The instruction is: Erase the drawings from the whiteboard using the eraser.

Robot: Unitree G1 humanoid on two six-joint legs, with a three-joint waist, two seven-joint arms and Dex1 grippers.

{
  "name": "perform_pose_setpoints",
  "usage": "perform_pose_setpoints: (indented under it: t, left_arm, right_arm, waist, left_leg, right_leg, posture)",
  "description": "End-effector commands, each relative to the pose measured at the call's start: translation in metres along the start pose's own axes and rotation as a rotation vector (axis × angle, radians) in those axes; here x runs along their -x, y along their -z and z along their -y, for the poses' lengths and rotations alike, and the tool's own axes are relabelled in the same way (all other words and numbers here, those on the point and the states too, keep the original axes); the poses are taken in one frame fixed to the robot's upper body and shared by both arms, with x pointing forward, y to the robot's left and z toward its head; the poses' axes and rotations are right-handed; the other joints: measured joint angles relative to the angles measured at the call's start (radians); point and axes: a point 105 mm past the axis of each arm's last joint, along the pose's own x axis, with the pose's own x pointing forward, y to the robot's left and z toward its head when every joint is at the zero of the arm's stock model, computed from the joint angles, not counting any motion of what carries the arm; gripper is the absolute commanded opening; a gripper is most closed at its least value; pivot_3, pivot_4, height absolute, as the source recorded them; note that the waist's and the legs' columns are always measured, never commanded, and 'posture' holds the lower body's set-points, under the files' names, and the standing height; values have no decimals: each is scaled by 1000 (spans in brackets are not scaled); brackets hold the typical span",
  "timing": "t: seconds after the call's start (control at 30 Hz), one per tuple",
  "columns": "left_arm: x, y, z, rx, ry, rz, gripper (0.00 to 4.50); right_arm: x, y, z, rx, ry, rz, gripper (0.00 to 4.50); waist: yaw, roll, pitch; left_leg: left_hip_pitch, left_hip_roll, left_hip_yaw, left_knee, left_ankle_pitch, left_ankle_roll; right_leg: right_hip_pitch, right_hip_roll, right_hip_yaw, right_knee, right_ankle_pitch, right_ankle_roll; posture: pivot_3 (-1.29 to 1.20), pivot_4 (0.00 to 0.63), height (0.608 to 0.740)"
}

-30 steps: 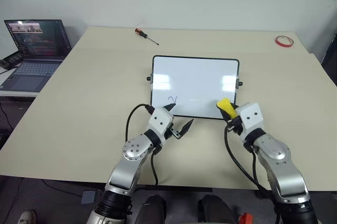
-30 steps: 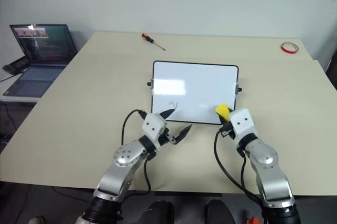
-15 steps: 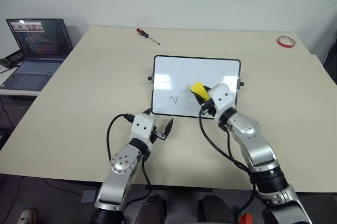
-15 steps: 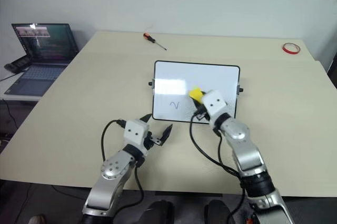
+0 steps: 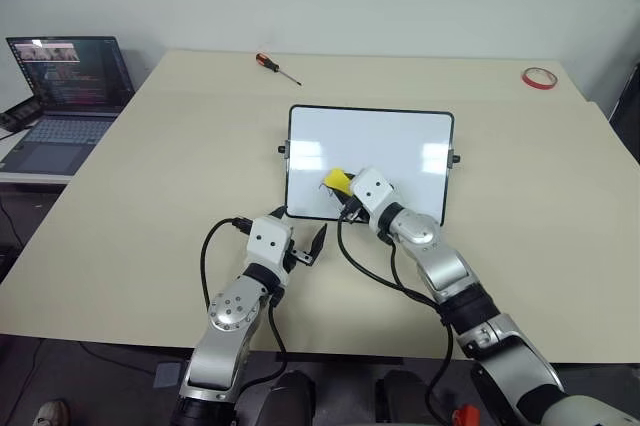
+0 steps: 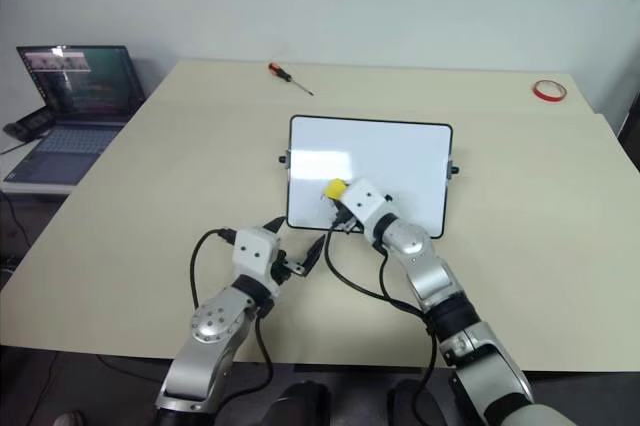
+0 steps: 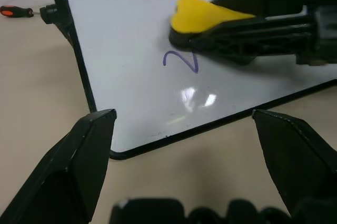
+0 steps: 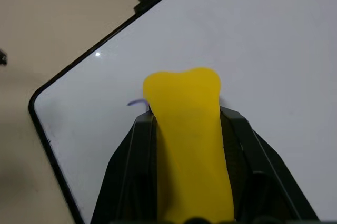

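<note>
Centrally placed: glossy white whiteboard, thin black frame, rounded corners, flat on matte beige counter. Right gripper clamped on smooth yellow eraser beside blue squiggle. Left gripper spread apart, lower centre.

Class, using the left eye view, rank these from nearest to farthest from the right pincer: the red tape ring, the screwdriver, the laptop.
1. Screwdriver: far edge of the table, left of the right pincer, which grips the eraser.
2. Red tape ring: far right corner.
3. Laptop: off the table, far left.
</note>
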Motion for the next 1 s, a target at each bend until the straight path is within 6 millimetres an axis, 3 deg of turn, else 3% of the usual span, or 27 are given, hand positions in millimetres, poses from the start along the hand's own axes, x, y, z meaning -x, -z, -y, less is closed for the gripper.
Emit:
perform_pose_setpoints:
  t: [0.03, 0.2, 0.33, 0.43, 0.53, 0.63, 0.73, 0.9, 1.0]
  left_arm:
    - [2, -15, -2, -15, -10, 54, 4500]
    - [1, -18, 2, -19, 1, 59, 4500]
    - [0, -18, 1, -19, -1, 60, 4500]
    - [0, -17, -1, -21, -6, 55, 4500]
    - [0, -17, -1, -21, -9, 53, 4500]
    - [0, -17, -1, -19, -11, 50, 4500]
    - [0, -16, 0, -15, -12, 48, 4500]
    - [-1, -17, 1, -13, -9, 49, 4500]
    - [-2, -16, 2, -13, -4, 50, 4500]
  right_arm:
    - [-4, 4, 10, 34, 52, -25, 1240]
    - [-4, 12, 16, 61, 69, -59, 1240]
    - [2, 24, -3, 83, -23, -100, 1240]
    - [15, 42, -30, 118, -154, -171, 1240]
    - [24, 51, -37, 131, -201, -212, 1240]
    - [25, 53, -31, 131, -188, -232, 1240]
    - [22, 50, -10, 127, -106, -234, 1240]
    - [14, 39, 17, 143, 8, -201, 1240]
    - [4, 27, 21, 178, 46, -174, 1240]
  waist:
    - [2, 0, 0]
    - [4, 0, 0]
    - [4, 0, 0]
    - [4, 0, -1]
    - [3, 0, -1]
    - [3, 0, -1]
    - [4, 0, -1]
    - [7, 0, -1]
    - [8, 0, -1]
  left_leg:
    - [1, 0, 0, 0, 0, 0]
    - [3, -1, 0, 0, 0, 0]
    - [6, -1, 0, 0, 0, 0]
    - [6, -1, 0, 0, 0, 0]
    - [6, 0, 0, 0, 0, 0]
    - [7, 0, 0, 0, 0, 0]
    - [8, 0, -1, 0, 0, 0]
    - [8, 0, -2, 0, 1, 0]
    - [8, -1, -3, 1, 1, 1]
  right_leg:
    - [1, 0, 0, 0, 0, 0]
    - [3, 0, 0, 1, 0, 0]
    - [5, 0, 0, 1, 1, -1]
    - [5, 0, 0, 0, 0, -1]
    - [5, 0, 0, 0, 0, 0]
    - [6, 0, 0, 0, 1, -1]
    - [7, 0, 0, 0, 1, -1]
    - [8, 0, -1, 0, 2, 0]
    - [9, 0, -1, 0, 2, 0]
  posture:
    - [0, 150, 740]
    - [0, 150, 740]
    - [0, 150, 740]
    - [0, 150, 740]
    - [0, 150, 740]
    - [0, 150, 740]
    - [0, 150, 740]
    - [0, 150, 740]
    - [0, 150, 740]
